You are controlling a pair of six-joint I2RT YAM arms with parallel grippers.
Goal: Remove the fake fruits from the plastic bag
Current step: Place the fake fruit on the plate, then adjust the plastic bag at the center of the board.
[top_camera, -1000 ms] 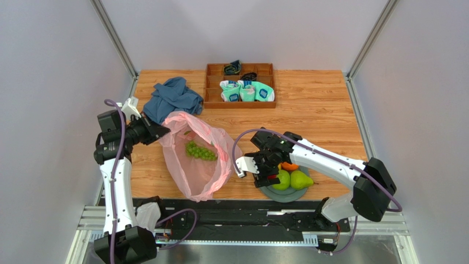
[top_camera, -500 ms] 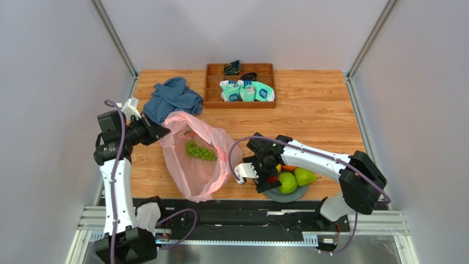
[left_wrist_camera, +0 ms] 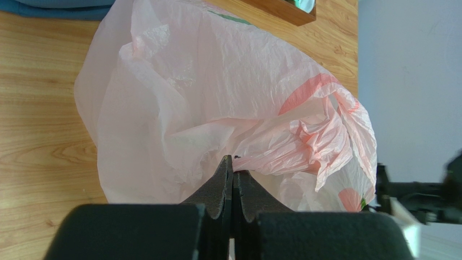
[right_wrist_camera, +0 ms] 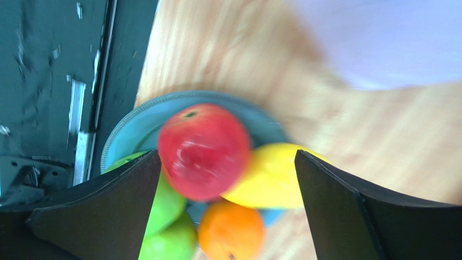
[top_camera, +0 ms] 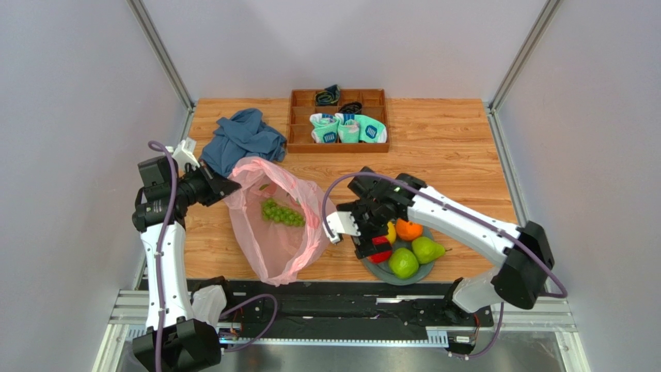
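Right hand (top_camera: 372, 235), spread, has risen off red apple (right_wrist_camera: 203, 151) on near-edge plate (top_camera: 378, 270); left hand (left_wrist_camera: 233, 162) still pinches plastic bag (top_camera: 271, 248).

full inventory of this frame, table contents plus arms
plastic bag: 1, translucent pink, left-centre of table
grapes: 1 bunch, green, inside bag
plate: 1, blue-grey, near edge, right of bag
red apple: 1, red, on plate
green apple: 1, green, on plate
pear: 1, green, on plate
orange: 1, orange, on plate
lemon: 1, yellow, on plate
cloth: 1, blue, far left
tray: 1, brown wood, far centre
socks: several, teal-and-white, in tray
table: 1, light wood
left gripper: shut on bag film
right gripper: open, over plate
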